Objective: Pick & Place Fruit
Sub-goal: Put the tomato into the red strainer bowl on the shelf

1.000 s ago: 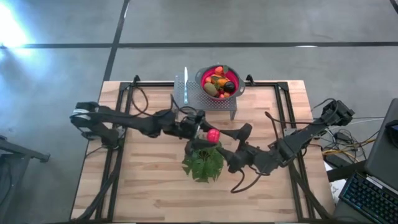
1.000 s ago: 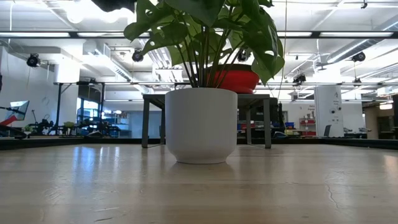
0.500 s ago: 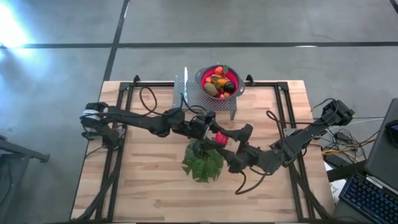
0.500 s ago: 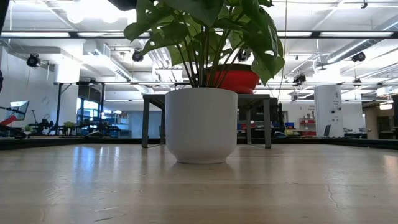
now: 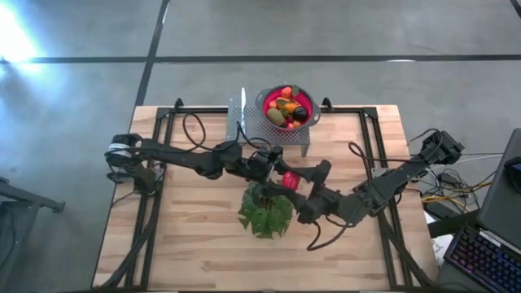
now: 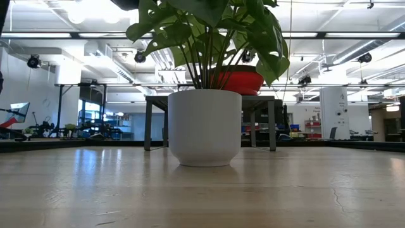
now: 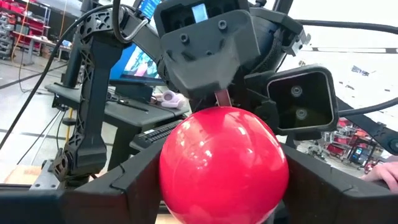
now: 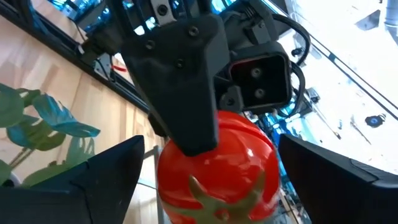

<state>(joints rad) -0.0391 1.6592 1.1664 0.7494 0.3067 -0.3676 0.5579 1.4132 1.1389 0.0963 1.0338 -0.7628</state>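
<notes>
I am mid-handover: my left gripper (image 5: 281, 174) pinches the red tomato (image 5: 288, 179) between its fingers (image 7: 124, 180), while my right gripper (image 5: 307, 181) stands spread wide, its fingers (image 8: 106, 171) flanking the fruit without touching it. Next, I judge, the right must close before the left lets go — a slip would drop it into the plant (image 5: 266, 213) just beneath. Beyond my fingers waits the red colander (image 5: 287, 106), already holding fruit, on its metal stand (image 5: 259, 130).
</notes>
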